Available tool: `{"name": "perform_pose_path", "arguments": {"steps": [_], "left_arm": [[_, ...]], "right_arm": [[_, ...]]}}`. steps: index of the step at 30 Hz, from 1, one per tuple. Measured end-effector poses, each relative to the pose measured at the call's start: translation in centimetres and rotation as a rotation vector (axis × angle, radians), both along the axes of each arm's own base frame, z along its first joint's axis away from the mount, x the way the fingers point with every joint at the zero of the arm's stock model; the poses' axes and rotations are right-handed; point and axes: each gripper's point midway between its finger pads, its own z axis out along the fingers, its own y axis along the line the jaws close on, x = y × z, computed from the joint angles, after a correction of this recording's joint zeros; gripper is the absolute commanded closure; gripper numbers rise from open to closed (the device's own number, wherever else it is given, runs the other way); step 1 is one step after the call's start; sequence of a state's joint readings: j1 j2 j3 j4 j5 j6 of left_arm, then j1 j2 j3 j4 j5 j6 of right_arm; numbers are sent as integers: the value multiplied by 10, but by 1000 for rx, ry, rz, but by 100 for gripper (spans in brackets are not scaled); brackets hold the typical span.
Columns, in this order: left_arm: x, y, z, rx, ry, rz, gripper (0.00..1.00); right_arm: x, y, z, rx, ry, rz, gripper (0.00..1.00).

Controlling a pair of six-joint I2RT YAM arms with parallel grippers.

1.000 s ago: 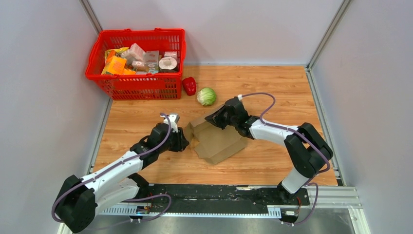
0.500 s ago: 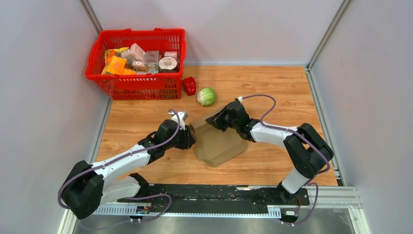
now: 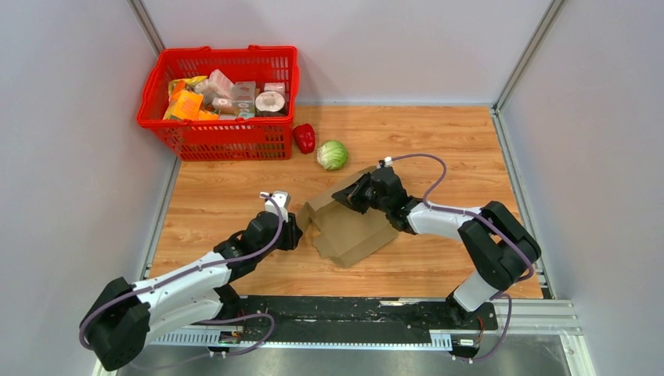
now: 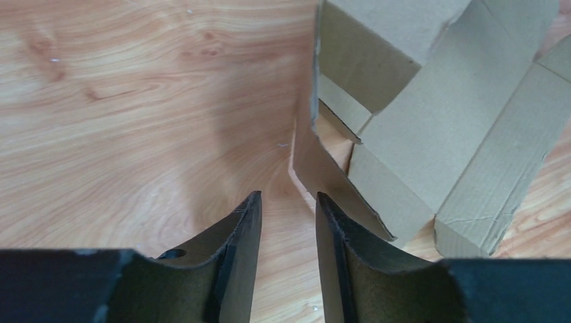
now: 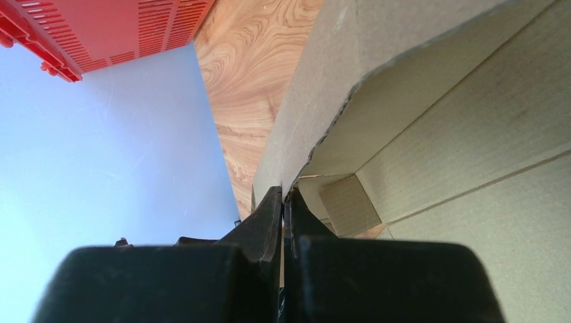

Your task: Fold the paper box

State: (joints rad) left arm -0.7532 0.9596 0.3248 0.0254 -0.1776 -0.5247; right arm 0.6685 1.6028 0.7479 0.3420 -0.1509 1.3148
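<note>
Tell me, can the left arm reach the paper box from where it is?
Probably yes. The open left gripper sits just short of the paper box edge, with only table between them.

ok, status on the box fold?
Left gripper open, empty, just short of the paper box. Right gripper shut on a raised flap edge. Box part-folded, flaps loose. Cabbage beyond it, apart.

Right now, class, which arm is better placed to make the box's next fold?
Right. The right fingers are shut on a raised edge of the paper box, ready to bend it. The left fingers are open beside the box, gripping nothing.
</note>
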Motion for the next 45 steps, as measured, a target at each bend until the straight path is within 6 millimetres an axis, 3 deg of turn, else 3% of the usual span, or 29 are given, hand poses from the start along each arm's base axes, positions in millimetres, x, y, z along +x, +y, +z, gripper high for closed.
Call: {"name": "perform_pose_path", "arguments": {"steps": [5,10,15,25,39,45], "left_arm": [[5,11,12,3,-94,19,39],[14,14,17,50,-151,21,36],[22,4,15,91,-169,-37,38],[35,-23,33,41,-204,-103,42],[34,-38,23,97,-214,-20,39],[42,-37,27,140,-236,91,48]], "right_arm": [[-1,1,2,13,-4,11,100],[-1,1,3,16,-4,14,100],[-2,2,3,18,-1,16,100],[-3,5,6,51,23,15,100],[0,5,4,70,43,-8,100],[0,2,1,65,64,-33,100]]}}
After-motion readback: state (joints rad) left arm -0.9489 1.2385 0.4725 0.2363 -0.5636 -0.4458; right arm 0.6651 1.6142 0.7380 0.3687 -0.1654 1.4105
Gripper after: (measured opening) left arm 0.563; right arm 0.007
